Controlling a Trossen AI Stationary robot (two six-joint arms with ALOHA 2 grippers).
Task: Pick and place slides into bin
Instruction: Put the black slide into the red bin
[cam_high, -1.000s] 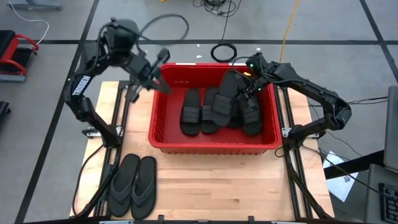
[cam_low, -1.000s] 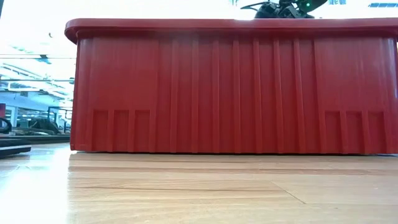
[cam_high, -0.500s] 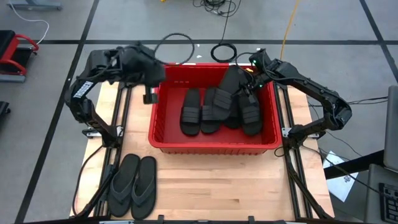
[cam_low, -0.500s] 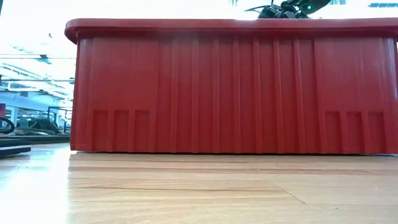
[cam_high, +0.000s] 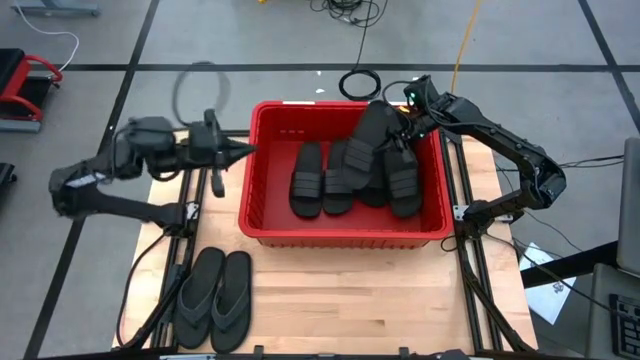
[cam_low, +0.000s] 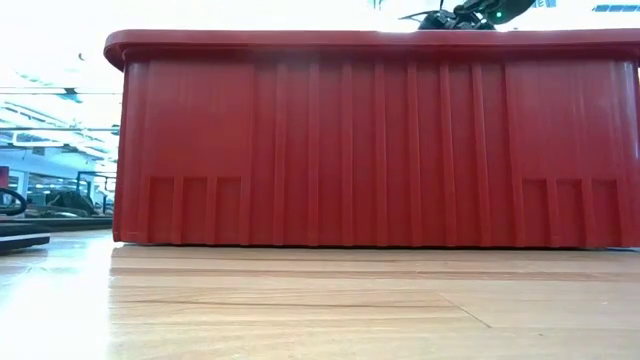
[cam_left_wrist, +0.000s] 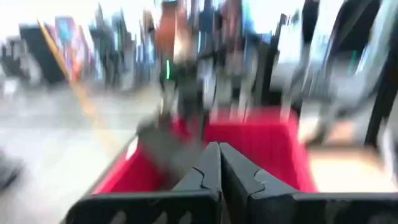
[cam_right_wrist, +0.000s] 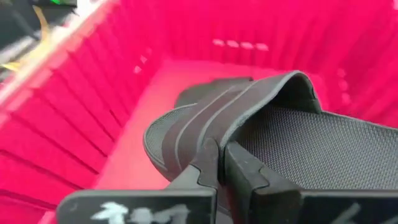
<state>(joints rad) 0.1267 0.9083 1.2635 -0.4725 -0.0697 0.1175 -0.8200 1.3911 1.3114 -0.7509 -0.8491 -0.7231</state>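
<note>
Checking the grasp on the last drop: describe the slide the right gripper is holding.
The held slide is black, rubbery-looking, with a broad ribbed strap and a finely textured footbed. The right gripper is shut on the strap's edge. In the high view the slide hangs tilted over the far right part of the red bin, above the other slides lying inside; whether it touches them cannot be told.

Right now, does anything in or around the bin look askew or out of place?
One slide leans tilted over the others in the bin's far right corner, strap pinched by the right gripper. Two flip-flops lie outside on the table.
</note>
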